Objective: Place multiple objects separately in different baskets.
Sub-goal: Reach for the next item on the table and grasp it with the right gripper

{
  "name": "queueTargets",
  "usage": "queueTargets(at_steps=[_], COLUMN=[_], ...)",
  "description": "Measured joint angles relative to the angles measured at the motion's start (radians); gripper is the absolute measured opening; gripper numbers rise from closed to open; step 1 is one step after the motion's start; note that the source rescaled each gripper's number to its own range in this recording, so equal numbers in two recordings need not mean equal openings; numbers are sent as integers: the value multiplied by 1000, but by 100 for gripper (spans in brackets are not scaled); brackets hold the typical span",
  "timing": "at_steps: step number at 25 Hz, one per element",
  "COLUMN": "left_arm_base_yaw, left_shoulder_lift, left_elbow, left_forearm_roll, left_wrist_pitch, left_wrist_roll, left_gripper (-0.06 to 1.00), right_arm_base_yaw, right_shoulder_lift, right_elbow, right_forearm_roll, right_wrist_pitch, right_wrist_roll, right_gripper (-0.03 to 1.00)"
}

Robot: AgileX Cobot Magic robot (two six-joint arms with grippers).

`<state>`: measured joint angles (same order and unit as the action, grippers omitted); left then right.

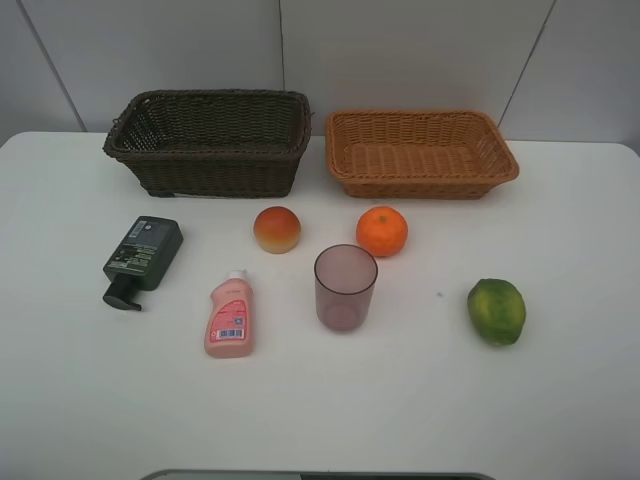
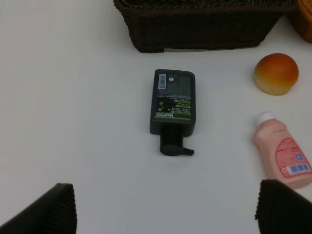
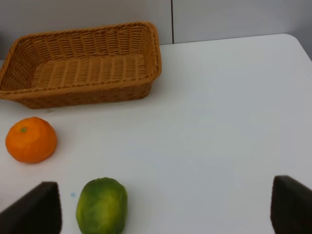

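nothing is in either basket yet. the dark basket (image 1: pixel 215 172) and the tan basket (image 1: pixel 420 186) sit side by side at the far edge of the table (image 1: pixel 560 400). the six things are spread in front of them, none touching another.

the pump bottle (image 1: pixel 143 256) lies flat just in front of the dark basket, nozzle toward the near edge. the pink bottle (image 1: pixel 230 318) lies flat nearby. the peach (image 1: pixel 277 229) and orange (image 1: pixel 382 231) sit nearest the baskets. the tumbler (image 1: pixel 345 288) stands upright in front of the gap between them, and the lime (image 1: pixel 496 311) lies well apart on the right.

our left gripper (image 2: pixel 168 214) hangs over the table on the near side of the pump bottle, its fingers spread wide and holding nothing. our right gripper (image 3: pixel 163 209) is just as wide and empty, looking over the lime with the orange and tan basket beyond. neither touches anything.

we judge the layout suits a split: the bottles lie on the left arm's side by the deeper dark basket, and the orange and lime lie toward the tan one. the wide fingers read as readiness for a first grasp. the flat pump bottle offers its long sides to the fingers, while the round lime may roll if we nudge it.
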<state>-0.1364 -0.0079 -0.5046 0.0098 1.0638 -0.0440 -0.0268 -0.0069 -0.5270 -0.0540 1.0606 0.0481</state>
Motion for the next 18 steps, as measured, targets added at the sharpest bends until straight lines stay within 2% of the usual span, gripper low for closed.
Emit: queueTargets(at_steps=[18], left_arm_base_yaw=[0], left_shoulder_lift=[0], left_elbow=[0], left_forearm_roll=[0], left_wrist_pitch=[0], left_wrist_roll=[0], left_gripper=[84], right_arm_base_yaw=[0], right_shoulder_lift=[0], right_elbow=[0], right_forearm_roll=[0], right_wrist_pitch=[0], right_wrist_roll=[0], right_gripper=[94])
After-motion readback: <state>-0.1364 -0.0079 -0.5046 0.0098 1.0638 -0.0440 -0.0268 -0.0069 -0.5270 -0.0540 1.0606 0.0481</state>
